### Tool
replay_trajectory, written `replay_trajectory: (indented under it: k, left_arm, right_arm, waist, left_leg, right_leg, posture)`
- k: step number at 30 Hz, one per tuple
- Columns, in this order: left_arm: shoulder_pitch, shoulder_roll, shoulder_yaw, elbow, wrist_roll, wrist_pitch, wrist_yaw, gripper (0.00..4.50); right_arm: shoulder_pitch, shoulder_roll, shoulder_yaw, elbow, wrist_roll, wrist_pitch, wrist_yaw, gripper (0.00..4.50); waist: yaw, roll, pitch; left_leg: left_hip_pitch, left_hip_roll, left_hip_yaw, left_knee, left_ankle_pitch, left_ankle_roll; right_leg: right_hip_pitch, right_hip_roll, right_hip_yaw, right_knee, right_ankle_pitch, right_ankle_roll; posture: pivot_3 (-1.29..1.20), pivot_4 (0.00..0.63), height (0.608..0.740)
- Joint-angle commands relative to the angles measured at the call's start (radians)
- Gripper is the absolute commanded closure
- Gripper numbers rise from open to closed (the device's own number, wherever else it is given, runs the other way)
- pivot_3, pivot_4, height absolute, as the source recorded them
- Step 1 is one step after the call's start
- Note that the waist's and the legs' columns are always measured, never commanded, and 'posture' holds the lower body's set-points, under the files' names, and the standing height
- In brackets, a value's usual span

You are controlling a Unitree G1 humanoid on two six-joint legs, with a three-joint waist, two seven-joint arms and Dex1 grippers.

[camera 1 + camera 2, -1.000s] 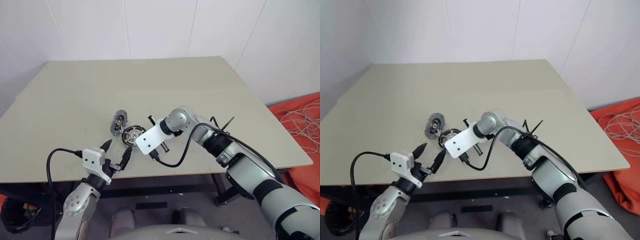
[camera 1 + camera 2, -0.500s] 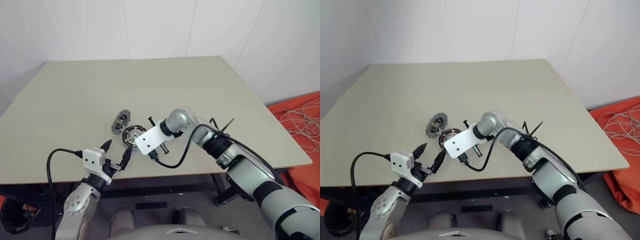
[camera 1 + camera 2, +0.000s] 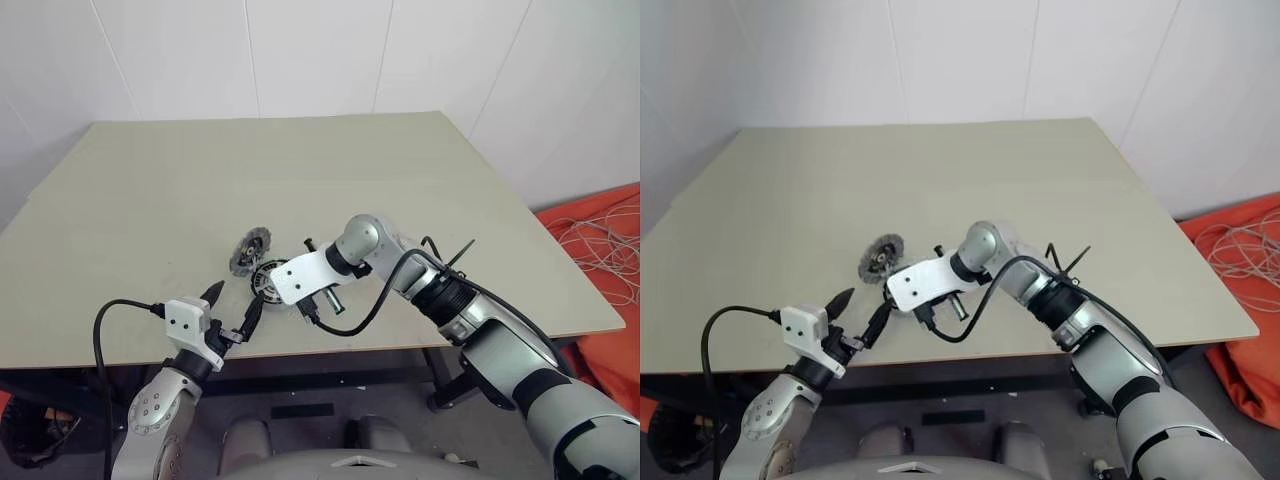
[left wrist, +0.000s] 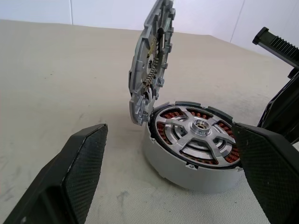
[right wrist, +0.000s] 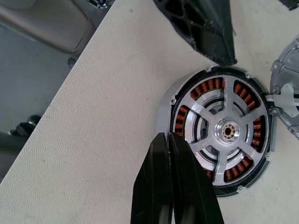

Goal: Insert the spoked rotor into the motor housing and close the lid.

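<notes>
Beige matte surface point(image 3: 400, 180) before white wall panels: motor housing point(image 4: 194, 161), a short silver cup ringed with copper windings, near the front edge, spoked rotor point(image 4: 198, 133) already seated inside. Lid point(image 4: 150, 60), a stiff, likely weighty and slippery metal disc, stands on edge touching the housing at its 10 o'clock; best gripped across the rim. Left pincer point(image 4: 170, 175) gapes wide before the housing; right pincer point(image 5: 173, 154) is pressed together, empty, over its rim.

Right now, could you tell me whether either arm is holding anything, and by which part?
Nothing is held: left fingers open, right fingers shut empty over the housing.
</notes>
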Motion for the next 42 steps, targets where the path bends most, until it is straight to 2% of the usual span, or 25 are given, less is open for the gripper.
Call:
replay_trajectory:
  k: [1, 7, 10, 13, 18, 26, 40, 42]
  left_arm:
    - [-0.005, -0.001, 0.004, -0.015, -0.007, -0.026, -0.008, 0.00]
    - [0.000, -0.003, 0.002, -0.017, -0.001, -0.029, -0.006, 0.00]
    - [0.002, -0.003, 0.002, -0.022, 0.000, -0.027, -0.003, 0.00]
    - [0.003, -0.001, 0.003, -0.026, 0.000, -0.024, -0.002, 0.00]
    - [0.008, 0.001, 0.002, -0.028, -0.003, -0.023, -0.006, 0.00]
    - [0.011, 0.001, 0.002, -0.024, -0.003, -0.025, -0.008, 0.00]
    - [0.006, -0.003, -0.001, -0.047, 0.000, -0.007, 0.015, 0.00]
    - [0.006, -0.002, 0.001, -0.045, -0.001, -0.010, 0.014, 0.00]
  right_arm:
    - [0.004, 0.030, -0.031, -0.034, 0.030, 0.052, -0.020, 4.44]
    - [0.020, 0.064, -0.047, -0.030, 0.053, 0.062, -0.074, 4.44]
    - [0.025, 0.075, -0.063, -0.052, 0.096, 0.111, -0.056, 4.44]
    - [0.028, 0.064, -0.065, -0.070, 0.113, 0.118, -0.044, 3.85]
    - [0.024, 0.037, -0.049, -0.070, 0.090, 0.076, -0.053, 2.24]
    - [0.019, 0.020, -0.020, -0.022, 0.061, 0.025, -0.053, 2.24]
    - [-0.007, 0.055, -0.005, 0.138, 0.009, -0.053, -0.101, 2.24]
    - [-0.009, 0.051, -0.007, 0.152, 0.006, -0.065, -0.101, 2.64]
  waist:
    - [0.000, 0.000, 0.000]
    - [0.000, 0.000, 0.000]
    - [-0.001, 0.000, 0.000]
    - [0.000, 0.000, 0.000]
    - [0.000, 0.000, 0.000]
    - [0.000, 0.000, 0.000]
    - [-0.004, 0.000, 0.000]
    - [-0.003, 0.000, 0.000]
  left_leg:
    - [0.000, 0.000, 0.000, 0.000, 0.000, 0.000]
    - [0.000, 0.000, 0.000, 0.000, 0.000, 0.000]
    - [0.000, 0.000, 0.000, 0.000, 0.000, 0.000]
    - [0.000, 0.000, 0.000, 0.000, 0.000, 0.000]
    - [0.000, 0.000, 0.000, 0.000, 0.000, 0.000]
    - [0.000, 0.000, 0.000, 0.000, 0.000, 0.000]
    - [0.001, 0.000, 0.000, 0.000, 0.000, 0.000]
    - [0.001, 0.000, 0.000, 0.000, 0.000, 0.000]
  right_leg:
    - [0.000, 0.000, 0.000, 0.000, 0.000, 0.000]
    - [0.000, 0.000, 0.000, 0.000, 0.000, 0.000]
    - [0.000, 0.000, 0.000, 0.000, 0.000, 0.000]
    - [0.000, 0.000, 0.000, 0.000, 0.000, 0.000]
    - [0.000, 0.000, 0.000, 0.000, 0.000, 0.000]
    - [0.000, 0.000, 0.000, 0.000, 0.000, 0.000]
    - [0.000, 0.000, 0.000, 0.000, 0.000, 0.000]
    - [0.000, 0.000, 0.000, 0.000, 0.000, 0.000]
  posture:
    - [0.00, 0.000, 0.740]
    - [0.00, 0.000, 0.740]
    - [0.00, 0.000, 0.740]
    - [0.00, 0.000, 0.740]
    - [0.00, 0.000, 0.740]
    - [0.00, 0.000, 0.740]
    - [0.00, 0.000, 0.740]
    - [0.00, 0.000, 0.740]
